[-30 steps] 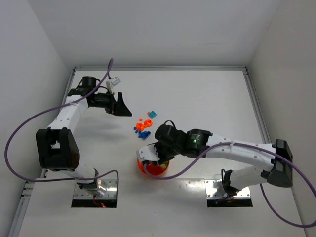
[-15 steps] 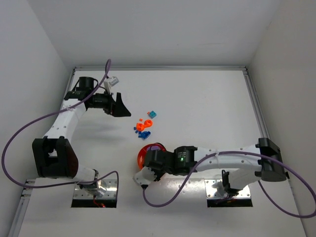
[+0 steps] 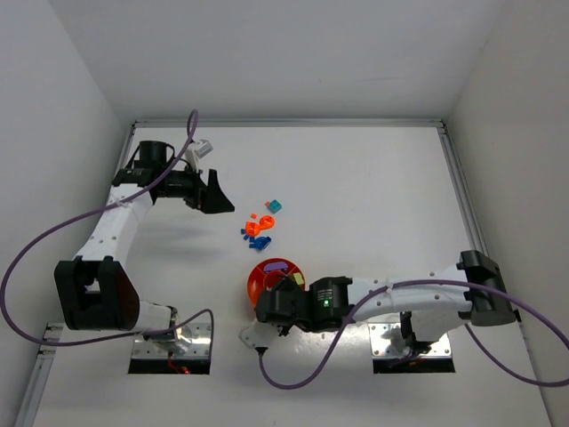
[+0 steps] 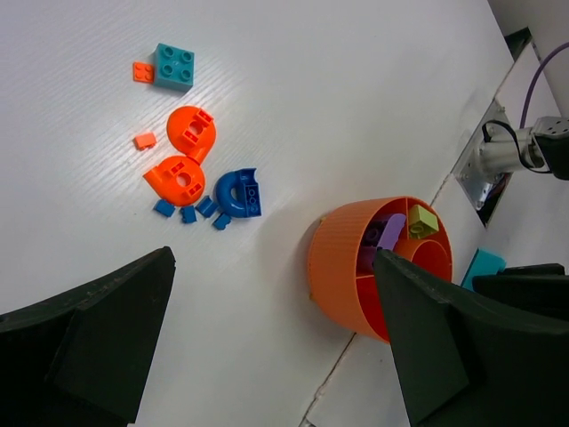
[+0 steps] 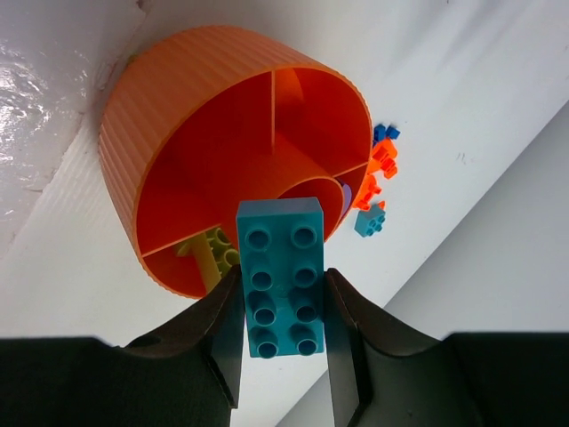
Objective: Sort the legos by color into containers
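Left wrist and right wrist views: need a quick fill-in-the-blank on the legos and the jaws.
1. The right gripper is shut on a ____ two-by-four brick.
2. The left gripper hovers over the table with its jaws ____, holding nothing.
3. Inside the tray lie a yellow-green brick and a ____ one.
4. The lone curved piece beside the two orange curved ones is ____.

Missing words: teal; open; purple; blue.
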Available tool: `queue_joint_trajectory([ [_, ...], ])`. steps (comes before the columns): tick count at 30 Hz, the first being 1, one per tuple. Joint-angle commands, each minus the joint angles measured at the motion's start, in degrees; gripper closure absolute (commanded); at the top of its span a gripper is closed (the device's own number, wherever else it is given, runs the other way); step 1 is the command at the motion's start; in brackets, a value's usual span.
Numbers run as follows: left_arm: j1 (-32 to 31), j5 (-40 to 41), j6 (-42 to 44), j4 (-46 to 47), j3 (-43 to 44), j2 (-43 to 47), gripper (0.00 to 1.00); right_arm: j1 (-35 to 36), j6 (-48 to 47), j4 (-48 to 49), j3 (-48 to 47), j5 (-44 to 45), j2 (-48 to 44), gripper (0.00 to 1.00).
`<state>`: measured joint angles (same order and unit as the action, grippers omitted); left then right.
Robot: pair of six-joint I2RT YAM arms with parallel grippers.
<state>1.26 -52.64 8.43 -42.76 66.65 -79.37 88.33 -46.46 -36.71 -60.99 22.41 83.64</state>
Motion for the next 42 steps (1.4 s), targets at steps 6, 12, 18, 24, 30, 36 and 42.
queue_joint_trajectory([
  [6,0.85,0.61,-0.16,0.93,-0.56,4.4,0.0,2.98,-0.83,-1.52,-1.07,2.46,-1.1,1.0],
  [12,0.85,0.61,-0.16,0.93,-1.09,4.93,0.0,3.51,-1.36,-1.0,0.96,2.99,-1.11,0.87],
  [18,0.85,0.61,-0.69,1.54,-1.09,4.93,0.0,3.51,-1.36,-1.0,0.96,2.99,-1.63,0.62],
  [24,0.85,0.61,-1.22,1.54,-1.09,4.4,0.0,3.51,-1.36,-1.0,-0.79,2.37,-2.16,0.55],
  [30,0.85,1.14,-1.22,1.54,-1.09,4.4,0.0,4.04,-1.36,-0.38,-2.46,2.37,-2.16,0.51],
  [36,0.85,1.67,-1.22,1.54,-1.09,4.93,0.0,4.04,-1.36,0.23,-3.08,1.76,-2.16,0.51],
  [42,0.85,1.67,-1.22,2.07,-1.61,5.46,0.0,2.02,1.53,3.04,-3.08,3.33,-2.69,0.51],
])
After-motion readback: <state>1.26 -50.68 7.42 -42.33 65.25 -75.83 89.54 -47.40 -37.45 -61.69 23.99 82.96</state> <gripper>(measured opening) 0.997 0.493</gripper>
